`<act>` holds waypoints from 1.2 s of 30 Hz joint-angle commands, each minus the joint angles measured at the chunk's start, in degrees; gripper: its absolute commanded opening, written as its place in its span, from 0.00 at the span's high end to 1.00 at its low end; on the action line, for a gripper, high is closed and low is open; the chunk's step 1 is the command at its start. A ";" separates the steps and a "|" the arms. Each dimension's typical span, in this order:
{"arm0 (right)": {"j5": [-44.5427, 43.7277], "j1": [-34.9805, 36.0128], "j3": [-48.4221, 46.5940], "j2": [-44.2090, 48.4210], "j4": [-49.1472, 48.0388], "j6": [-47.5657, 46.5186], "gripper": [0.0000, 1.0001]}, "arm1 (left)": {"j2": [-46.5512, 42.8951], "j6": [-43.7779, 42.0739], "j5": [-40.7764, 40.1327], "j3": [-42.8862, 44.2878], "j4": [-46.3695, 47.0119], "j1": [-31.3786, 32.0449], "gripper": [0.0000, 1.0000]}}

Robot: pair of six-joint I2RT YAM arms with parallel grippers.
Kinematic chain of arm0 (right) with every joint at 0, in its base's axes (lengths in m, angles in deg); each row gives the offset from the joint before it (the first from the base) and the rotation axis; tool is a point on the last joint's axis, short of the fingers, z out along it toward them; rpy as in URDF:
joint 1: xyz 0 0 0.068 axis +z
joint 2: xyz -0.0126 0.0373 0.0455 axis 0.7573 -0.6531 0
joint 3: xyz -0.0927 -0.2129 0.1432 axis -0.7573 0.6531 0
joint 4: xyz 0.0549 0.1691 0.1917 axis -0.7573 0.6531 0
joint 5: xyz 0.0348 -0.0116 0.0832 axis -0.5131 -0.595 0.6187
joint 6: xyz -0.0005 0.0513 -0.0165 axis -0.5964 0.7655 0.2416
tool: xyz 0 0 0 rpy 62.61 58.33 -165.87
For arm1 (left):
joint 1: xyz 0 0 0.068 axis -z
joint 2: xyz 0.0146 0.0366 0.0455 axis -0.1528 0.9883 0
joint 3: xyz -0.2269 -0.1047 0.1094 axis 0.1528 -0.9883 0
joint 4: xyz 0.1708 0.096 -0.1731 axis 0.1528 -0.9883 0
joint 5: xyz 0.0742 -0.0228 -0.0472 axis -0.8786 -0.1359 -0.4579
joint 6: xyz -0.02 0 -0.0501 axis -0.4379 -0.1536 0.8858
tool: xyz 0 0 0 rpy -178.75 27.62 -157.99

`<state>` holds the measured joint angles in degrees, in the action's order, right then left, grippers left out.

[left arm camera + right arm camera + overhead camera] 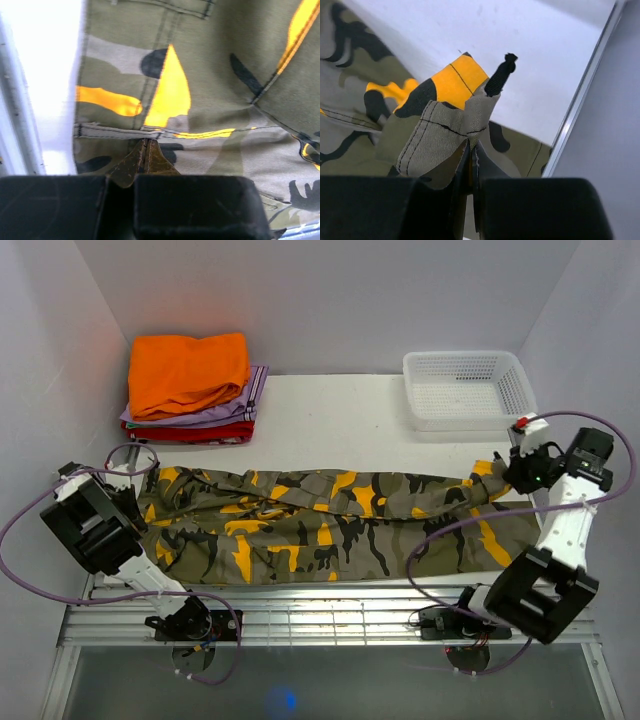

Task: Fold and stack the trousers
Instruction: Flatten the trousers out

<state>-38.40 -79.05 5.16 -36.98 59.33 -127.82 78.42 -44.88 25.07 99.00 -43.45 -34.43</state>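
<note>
At the near edge of the table, the trousers lie stretched lengthwise from left to right just beyond the two arm bases, a long band of olive, black, grey and yellow-orange camouflage. The far edge is bunched into a rumpled ridge.

The left gripper sits at the cloth's left end. Its wrist view shows the jaws pressed together on a small pinch of fabric beside a stitched seam. The right gripper works the opposite end, jaws likewise clamped on a raised fold of hem, with a black cord poking up above it. That corner is lifted off the table surface; the left end looks close to flat.

The step in hand appears to be the first fold, with only the right far corner gripped and the garment not yet doubled over. The next move likely calls for the left gripper to let go of its pinch of fabric.

Further back, at the left rear, an orange garment tops a folded pile of lilac and red clothes, the probable stacking spot. A white basket stands at the right rear.
</note>
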 commanded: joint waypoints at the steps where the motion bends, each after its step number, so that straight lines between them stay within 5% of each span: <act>1: 5.85 -9.79 -2.67 -6.71 0.59 -2.71 0.90 | 0.01 0.10 -1.23 1.90 2.34 -1.07 1.00; 2: 7.60 -11.38 -4.09 -10.73 0.94 -3.14 0.88 | -0.08 -0.07 -0.96 1.99 2.34 -1.25 1.00; 9: 4.80 -16.85 -18.50 -21.32 10.77 -15.00 0.28 | -3.06 -4.46 9.39 4.17 -1.16 -1.51 1.00; 12: 8.13 -16.59 -21.06 -19.83 18.15 -23.86 0.01 | -6.66 -11.05 18.53 6.72 -6.70 -1.43 0.76; 13: 8.67 -16.06 -20.89 -19.04 21.91 -26.50 0.07 | -7.80 -13.06 20.64 7.43 -9.06 -1.43 0.62; 17: 7.98 -10.45 -15.55 -12.47 28.35 -42.04 0.07 | -12.99 -19.05 25.31 9.63 -12.07 2.07 0.45; 22: 3.41 -1.48 0.09 -3.49 22.93 -45.69 0.00 | -20.55 -23.98 27.34 7.18 -11.72 10.60 0.41; 28: -7.12 12.05 13.80 4.87 11.50 -51.48 0.18 | -20.39 -23.02 24.20 5.51 -11.28 27.29 0.41; 36: -13.83 25.42 15.32 -1.54 7.01 -47.71 0.26 | -16.17 -20.02 11.44 2.43 -3.55 45.06 0.43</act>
<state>-48.52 -55.49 19.78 -37.04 70.07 -176.14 61.83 -64.99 42.03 102.28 -50.12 8.17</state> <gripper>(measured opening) 0.746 0.576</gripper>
